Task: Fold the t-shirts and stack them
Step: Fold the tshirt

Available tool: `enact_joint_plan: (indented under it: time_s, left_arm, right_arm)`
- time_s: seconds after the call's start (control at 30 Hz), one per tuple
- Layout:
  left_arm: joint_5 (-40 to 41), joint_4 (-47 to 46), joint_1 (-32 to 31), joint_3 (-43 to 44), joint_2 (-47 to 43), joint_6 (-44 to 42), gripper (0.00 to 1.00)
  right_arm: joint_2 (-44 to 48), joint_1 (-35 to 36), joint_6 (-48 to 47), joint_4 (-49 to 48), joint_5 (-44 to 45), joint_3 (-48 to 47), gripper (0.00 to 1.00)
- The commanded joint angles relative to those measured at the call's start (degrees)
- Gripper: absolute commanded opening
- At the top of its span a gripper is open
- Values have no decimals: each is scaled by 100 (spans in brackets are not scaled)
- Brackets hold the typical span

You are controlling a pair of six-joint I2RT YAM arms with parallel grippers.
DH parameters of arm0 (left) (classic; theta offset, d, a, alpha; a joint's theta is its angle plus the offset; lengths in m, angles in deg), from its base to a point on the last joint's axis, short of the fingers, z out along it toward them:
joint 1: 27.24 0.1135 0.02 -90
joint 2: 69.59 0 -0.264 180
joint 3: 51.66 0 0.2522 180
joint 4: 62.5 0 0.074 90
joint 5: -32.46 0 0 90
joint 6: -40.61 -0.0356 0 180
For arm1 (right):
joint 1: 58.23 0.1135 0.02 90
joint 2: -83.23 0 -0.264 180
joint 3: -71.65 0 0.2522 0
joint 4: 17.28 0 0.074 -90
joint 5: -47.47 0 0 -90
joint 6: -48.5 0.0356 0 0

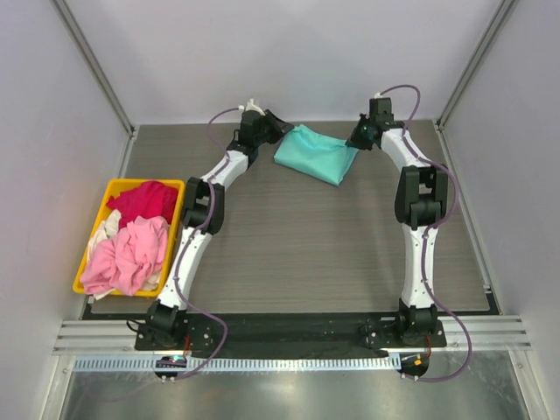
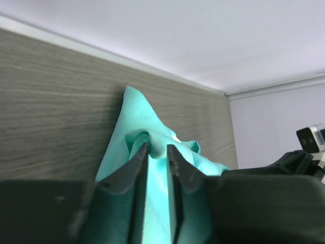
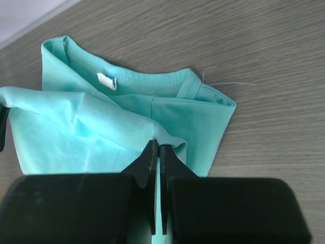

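A teal t-shirt (image 1: pixel 317 153) lies folded into a small packet at the back of the table. My left gripper (image 1: pixel 278 131) is at its left corner; in the left wrist view its jaws (image 2: pixel 156 147) stand a little apart, with a raised fold of the teal t-shirt (image 2: pixel 134 114) loose between them. My right gripper (image 1: pixel 354 140) is at the shirt's right end. It (image 3: pixel 159 145) is shut on an edge fold of the teal t-shirt (image 3: pixel 101 127), whose collar and white label face up. A pink t-shirt (image 1: pixel 136 254), a magenta-red one (image 1: pixel 144 201) and a whitish one (image 1: pixel 105 229) lie crumpled in the bin.
A yellow plastic bin (image 1: pixel 144 182) stands at the table's left edge, beside the left arm. The grey wood-grain table (image 1: pixel 306 236) ends at white walls behind and to both sides. A metal rail runs along the near edge under both arm bases.
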Motion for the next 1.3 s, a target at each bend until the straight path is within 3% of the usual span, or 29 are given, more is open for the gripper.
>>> enact_joint_plan:
  time_s: [0.0, 0.03, 0.13, 0.23, 0.37, 0.43, 0.67, 0.83, 1.27]
  left_arm:
    - [54, -1150, 26, 429, 42, 441, 26]
    - [-15, -1142, 26, 385, -62, 336, 33]
    - [1, -852, 43, -209, -649, -305, 42]
    - [72, -300, 87, -765, -1361, -1095, 49]
    - [361, 1262, 96, -1301, -2038, -2142, 51]
    - [406, 1582, 96, -1539, -2277, -2537, 52]
    - [-103, 1890, 96, -2489, -2683, -2855, 53]
    - [-463, 2014, 96, -2419, -2323, -3005, 53]
    - [-983, 2023, 105, -1848, -1575, -3216, 52]
  right_arm:
    - [238, -34, 320, -802, 290, 434, 2]
    - [308, -60, 408, -926, 386, 576, 3]
    - [379, -139, 725, -1164, 528, 963, 5]
    - [511, -192, 857, -1454, 511, 1298, 17]
    - [852, -218, 726, -1507, 222, 1491, 36]
    - [976, -227, 533, -1499, -7, 1518, 44]
    - [1592, -218, 260, -1297, -517, 2141, 53]
    - [1802, -201, 181, -1244, -1009, 2519, 58]
    - [1970, 89, -408, -1130, -1116, 3363, 57]
